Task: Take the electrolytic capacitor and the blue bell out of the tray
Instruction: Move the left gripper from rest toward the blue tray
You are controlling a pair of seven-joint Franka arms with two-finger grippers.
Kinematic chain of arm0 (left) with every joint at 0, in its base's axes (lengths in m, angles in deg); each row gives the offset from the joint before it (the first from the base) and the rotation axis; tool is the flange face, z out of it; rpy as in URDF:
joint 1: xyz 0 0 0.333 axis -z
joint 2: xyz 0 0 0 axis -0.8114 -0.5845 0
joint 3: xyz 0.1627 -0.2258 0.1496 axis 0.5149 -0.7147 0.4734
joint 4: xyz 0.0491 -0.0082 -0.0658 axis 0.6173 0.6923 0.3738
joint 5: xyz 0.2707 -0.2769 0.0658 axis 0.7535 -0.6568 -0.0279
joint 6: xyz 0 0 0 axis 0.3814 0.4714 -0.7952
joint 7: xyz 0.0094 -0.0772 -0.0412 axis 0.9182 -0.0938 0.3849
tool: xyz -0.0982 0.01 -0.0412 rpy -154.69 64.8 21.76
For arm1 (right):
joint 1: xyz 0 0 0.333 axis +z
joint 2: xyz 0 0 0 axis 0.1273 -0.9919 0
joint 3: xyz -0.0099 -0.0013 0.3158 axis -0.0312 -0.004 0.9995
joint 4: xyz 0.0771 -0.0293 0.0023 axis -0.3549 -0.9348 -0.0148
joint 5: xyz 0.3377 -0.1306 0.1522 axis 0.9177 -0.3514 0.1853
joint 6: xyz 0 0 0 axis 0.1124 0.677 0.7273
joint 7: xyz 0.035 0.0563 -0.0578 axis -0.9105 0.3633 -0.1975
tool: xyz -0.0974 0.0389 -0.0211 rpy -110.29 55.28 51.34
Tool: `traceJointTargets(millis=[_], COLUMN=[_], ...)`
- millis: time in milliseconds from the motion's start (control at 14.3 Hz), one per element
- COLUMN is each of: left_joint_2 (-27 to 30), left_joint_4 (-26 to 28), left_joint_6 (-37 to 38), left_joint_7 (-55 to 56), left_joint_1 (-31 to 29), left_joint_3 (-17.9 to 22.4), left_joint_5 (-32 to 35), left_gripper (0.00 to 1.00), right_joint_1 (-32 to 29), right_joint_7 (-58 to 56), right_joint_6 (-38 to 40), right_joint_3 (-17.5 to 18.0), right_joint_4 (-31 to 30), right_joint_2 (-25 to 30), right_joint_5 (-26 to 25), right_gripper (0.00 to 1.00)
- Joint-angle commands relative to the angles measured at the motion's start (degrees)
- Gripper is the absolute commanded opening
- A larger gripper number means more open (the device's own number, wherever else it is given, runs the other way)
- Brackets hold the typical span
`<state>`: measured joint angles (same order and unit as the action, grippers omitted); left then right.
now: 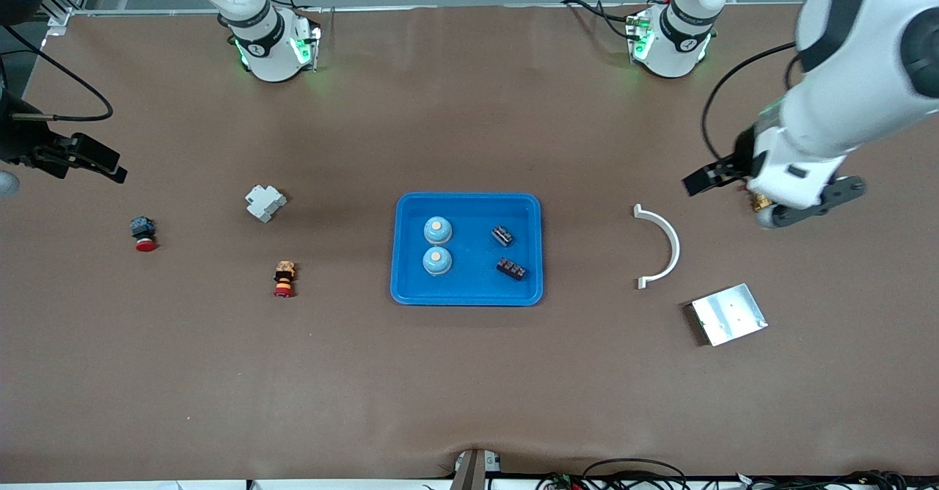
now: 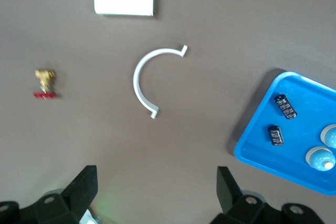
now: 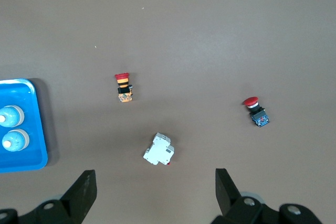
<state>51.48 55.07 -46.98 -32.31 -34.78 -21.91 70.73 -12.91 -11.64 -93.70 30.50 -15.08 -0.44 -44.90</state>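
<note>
While in tray [image 1: 467, 292], two bells [image 1: 437, 230], two capacitors [image 1: 502, 236]

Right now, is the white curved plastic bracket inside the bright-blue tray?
No, the white curved plastic bracket lies on the table beside the bright-blue tray, toward the left arm's end.

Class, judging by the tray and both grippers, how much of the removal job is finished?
Done: nothing. Both blue bells and both capacitors lie in the tray. In hand: nothing; left gripper and right gripper hang open over bare table. Left: all of it.
</note>
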Motion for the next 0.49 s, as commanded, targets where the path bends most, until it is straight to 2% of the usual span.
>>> traceJointTargets(millis=[0, 420], left_joint_2=[-4.0, -10.4], left_joint_4=[-1.3, -1.3], left_joint_6=[-2.1, -9.9], left_joint_7=[5.2, 17.9], left_joint_1=[3.8, 10.1], left_joint_3=[0.3, 0.4], left_joint_5=[-0.8, -3.9], left_gripper=[1.0, 1.0], right_joint_1=[-1.5, -1.3], right_joint_7=[-0.9, -0.4], right_joint_6=[-0.6, -2.5], right_joint_3=[0.7, 0.8], right_joint_4=[-2.3, -3.9], right_joint_2=[1.6, 1.6], right_joint_5=[1.2, 1.2], right_gripper=[1.0, 1.0])
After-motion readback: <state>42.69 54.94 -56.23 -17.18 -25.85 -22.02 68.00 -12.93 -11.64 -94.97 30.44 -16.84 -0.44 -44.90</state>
